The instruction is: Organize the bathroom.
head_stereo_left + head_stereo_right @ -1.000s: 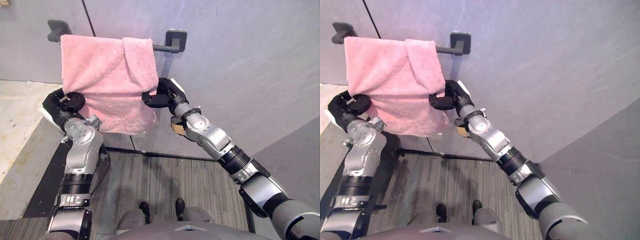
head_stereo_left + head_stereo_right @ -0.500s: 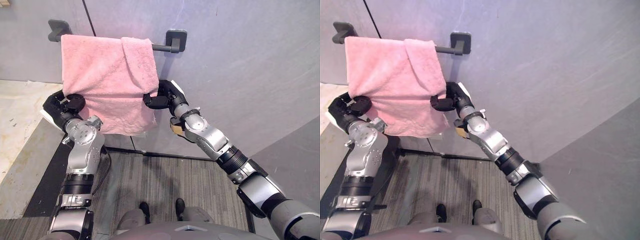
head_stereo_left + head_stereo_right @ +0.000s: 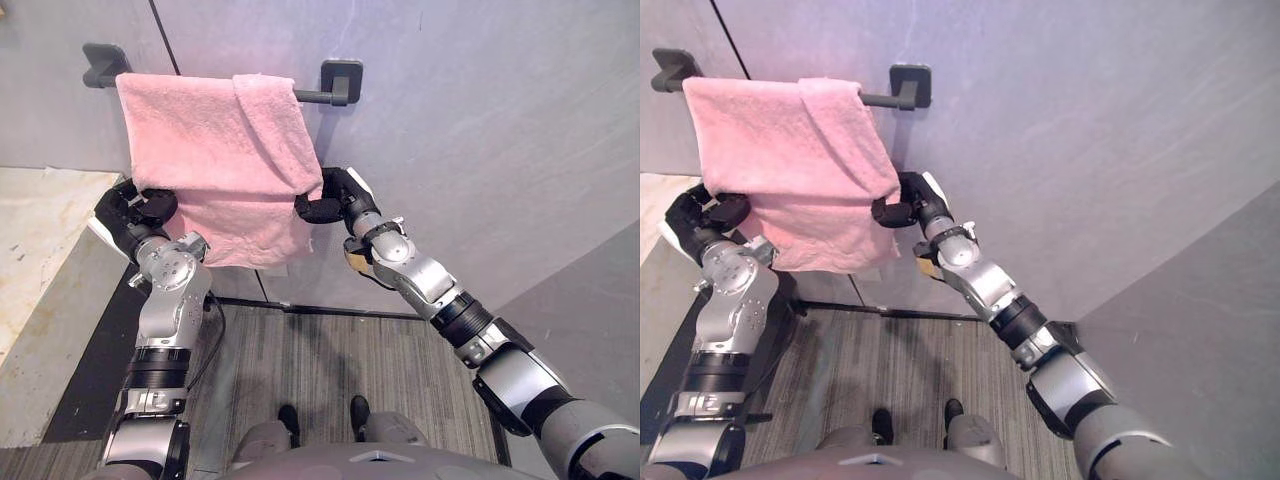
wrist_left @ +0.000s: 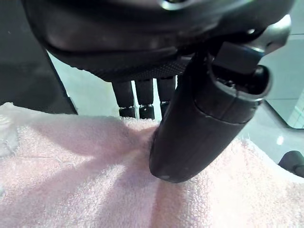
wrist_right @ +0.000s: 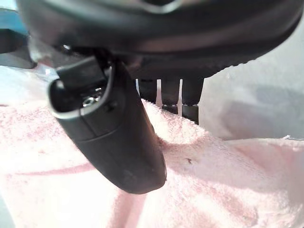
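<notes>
A pink terry towel (image 3: 215, 150) with a soft, looped pile hangs over a dark, straight metal towel bar (image 3: 310, 95), which is fixed to the smooth grey wall (image 3: 480, 150) by two dark square brackets (image 3: 338, 78). The towel covers most of the bar; only a short bare piece of bar shows at 3 o'clock from the towel, before the bracket. One part of the cloth is folded over itself at the top, so a thicker band runs down on that side. The lower edge is uneven and slightly frayed.

The left hand (image 3: 140, 205) grips the towel's side edge at about 8 o'clock from the towel's middle; in the left wrist view its thumb (image 4: 199, 128) presses into the pile and the fingers (image 4: 142, 97) are curled behind the cloth. The right hand (image 3: 325, 198) pinches the opposite side edge at about 4 o'clock; in the right wrist view its thumb (image 5: 118, 142) lies on the cloth and the fingers (image 5: 180, 97) close behind it.

Below the towel the wall is free down to the floor. The grey striped carpet (image 3: 330, 370) lies at 6 o'clock, with open room. A pale stone-like ledge (image 3: 40, 260) stands at 9 o'clock, close beside the left arm.
</notes>
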Controlling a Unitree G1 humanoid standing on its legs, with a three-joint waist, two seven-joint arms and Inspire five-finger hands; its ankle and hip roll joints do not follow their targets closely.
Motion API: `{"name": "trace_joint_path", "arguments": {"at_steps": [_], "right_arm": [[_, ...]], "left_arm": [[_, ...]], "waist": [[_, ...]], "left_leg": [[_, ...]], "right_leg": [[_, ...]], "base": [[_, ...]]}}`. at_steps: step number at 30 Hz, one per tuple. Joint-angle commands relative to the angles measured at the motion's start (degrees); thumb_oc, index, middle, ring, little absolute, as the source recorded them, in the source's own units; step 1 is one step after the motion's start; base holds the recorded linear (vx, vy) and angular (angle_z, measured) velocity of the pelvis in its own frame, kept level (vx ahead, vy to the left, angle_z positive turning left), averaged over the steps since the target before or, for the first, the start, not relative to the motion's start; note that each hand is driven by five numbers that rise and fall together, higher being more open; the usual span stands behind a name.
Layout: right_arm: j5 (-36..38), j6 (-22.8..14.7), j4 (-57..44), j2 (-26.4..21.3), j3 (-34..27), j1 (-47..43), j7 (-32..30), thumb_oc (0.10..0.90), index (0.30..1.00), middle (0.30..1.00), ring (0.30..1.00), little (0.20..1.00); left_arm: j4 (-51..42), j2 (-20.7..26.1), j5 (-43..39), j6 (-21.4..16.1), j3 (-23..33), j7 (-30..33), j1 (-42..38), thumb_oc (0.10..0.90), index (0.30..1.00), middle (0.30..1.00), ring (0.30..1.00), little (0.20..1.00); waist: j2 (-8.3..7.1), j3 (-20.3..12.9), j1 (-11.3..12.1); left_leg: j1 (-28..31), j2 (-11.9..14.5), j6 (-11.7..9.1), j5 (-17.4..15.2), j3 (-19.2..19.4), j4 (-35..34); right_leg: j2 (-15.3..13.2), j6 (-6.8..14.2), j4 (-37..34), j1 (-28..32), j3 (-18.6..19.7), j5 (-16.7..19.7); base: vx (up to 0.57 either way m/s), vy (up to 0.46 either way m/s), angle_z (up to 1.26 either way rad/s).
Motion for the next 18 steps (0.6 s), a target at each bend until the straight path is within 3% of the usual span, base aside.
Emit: {"name": "trace_joint_path", "arguments": {"at_steps": [1, 7, 18], "right_arm": [[-2.25, -9.16, -1.65, 0.04, -5.46, -3.14, 1.06, 0.800, 0.900, 0.900, 0.900, 0.900], [-2.09, -9.57, -4.98, 0.44, -5.55, -3.64, 0.21, 0.800, 0.900, 0.900, 0.900, 0.900], [-3.70, -5.90, -5.58, 0.58, -5.79, -3.25, -2.11, 0.800, 0.900, 0.900, 0.900, 0.900]], "left_arm": [[-3.25, 5.39, 8.43, -6.34, 2.64, 0.78, 1.38, 0.800, 0.900, 0.900, 0.900, 0.900], [-4.27, 4.74, 8.68, -6.35, 1.90, 1.48, 1.99, 0.800, 0.900, 0.900, 0.900, 0.900], [-4.69, 3.83, 8.26, -4.66, 1.78, 0.88, 2.49, 0.800, 0.900, 0.900, 0.900, 0.900]], "waist": [[0.64, -4.18, 1.28], [0.61, -4.22, 1.26], [0.35, -4.09, 1.38]], "left_leg": [[4.10, 5.02, 1.28, -5.29, 2.98, 1.44], [4.13, 4.97, 1.28, -5.27, 2.86, 1.26], [3.94, 5.05, 1.32, -5.36, 2.89, 1.66]], "right_leg": [[-1.75, 3.71, 2.30, -2.45, 2.84, -4.49], [-1.64, 3.83, 2.44, -2.54, 3.02, -4.62], [-1.73, 3.76, 2.62, -2.58, 2.79, -4.64]], "base": [[0.00, 0.000, 0.00], [0.00, 0.000, 0.00], [0.00, 0.000, 0.00]]}}
